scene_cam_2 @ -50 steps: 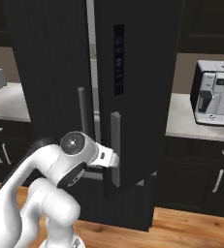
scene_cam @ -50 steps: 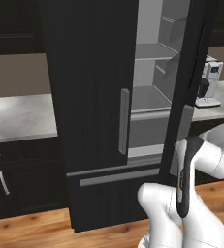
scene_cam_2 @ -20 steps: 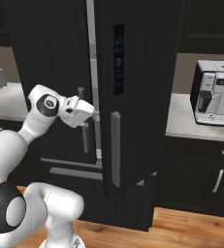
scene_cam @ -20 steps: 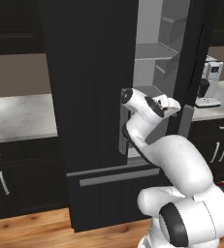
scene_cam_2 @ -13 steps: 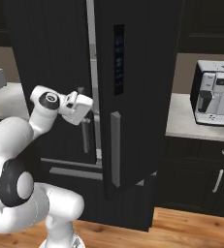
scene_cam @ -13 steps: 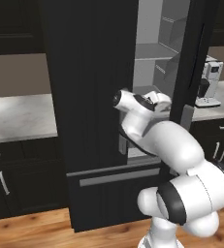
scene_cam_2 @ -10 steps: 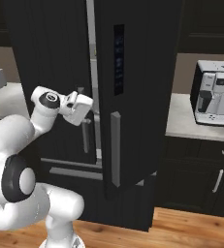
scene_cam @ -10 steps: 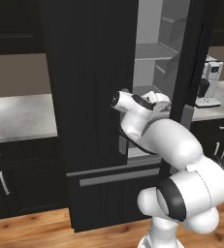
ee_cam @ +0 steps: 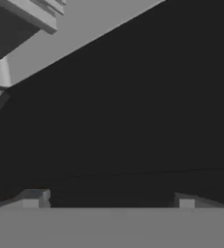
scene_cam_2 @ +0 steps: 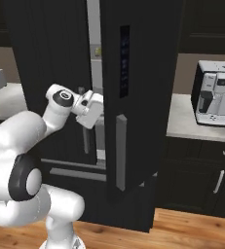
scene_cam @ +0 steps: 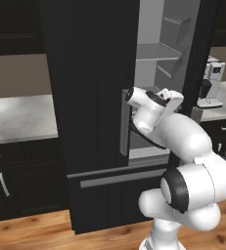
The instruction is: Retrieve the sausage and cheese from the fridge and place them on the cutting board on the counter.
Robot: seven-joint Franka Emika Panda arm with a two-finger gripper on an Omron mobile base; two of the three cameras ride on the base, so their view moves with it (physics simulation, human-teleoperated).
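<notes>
Nearby, coffee machine (scene_cam_2: pixel 214 93) on counter (scene_cam_2: pixel 182 121) (beside fridge (scene_cam: pixel 95 73))

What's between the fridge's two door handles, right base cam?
In the right base view, the arm's hand sits between the left handle and right handle, at the gap into the fridge interior.

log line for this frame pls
phase: pushing right fridge door further open | gripper: open, empty | right door ajar | sausage, cheese: not seen
</notes>
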